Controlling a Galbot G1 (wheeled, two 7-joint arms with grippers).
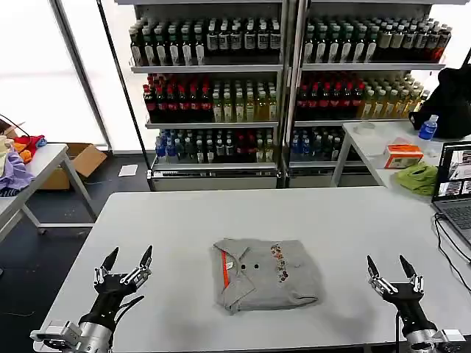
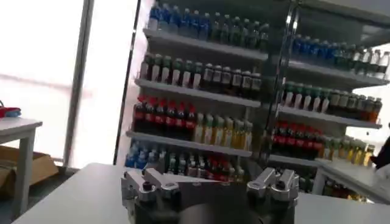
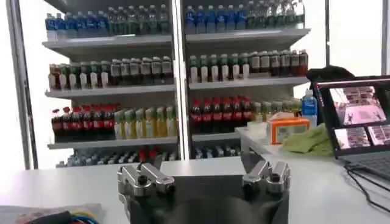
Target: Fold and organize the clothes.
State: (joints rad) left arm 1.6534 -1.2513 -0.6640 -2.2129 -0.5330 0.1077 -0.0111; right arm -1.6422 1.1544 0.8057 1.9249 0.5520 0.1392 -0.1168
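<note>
Shirt (image 1: 266, 273) lies folded into a compact rectangle near the middle of the surface (image 1: 184, 213), a bit toward the near edge. Collar w/ buttons sits on its left side, chest print faces up toward its right half. Folding step looks done, or nearly; edges look slightly uneven at the near-left corner, though that's hard to judge from the head view.

So the stage in hand is prob. the organizing part: shirt needs shifting to wherever folded items go, or a last tidy of the loose edge. Next move calls for one or both tools coming in low from the sides, sliding under or pinching the folded stack w/o opening the folds. A one-sided grab could let the layers spill.

Left tool (image 1: 126, 262) hovers over the near-left part of the surface, well apart from the shirt, fingers spread wide, holding nothing. Right tool (image 1: 391, 271) mirrors it over the near-right part, also wide open & empty. Both forearms rise from the near edge, fingertips pointing up and away toward the far edge, roughly symmetric about the shirt.

A laptop (image 1: 458, 184) sits at the right edge, its cables trailing near the right arm; worth avoiding on any sweep that way.
</note>
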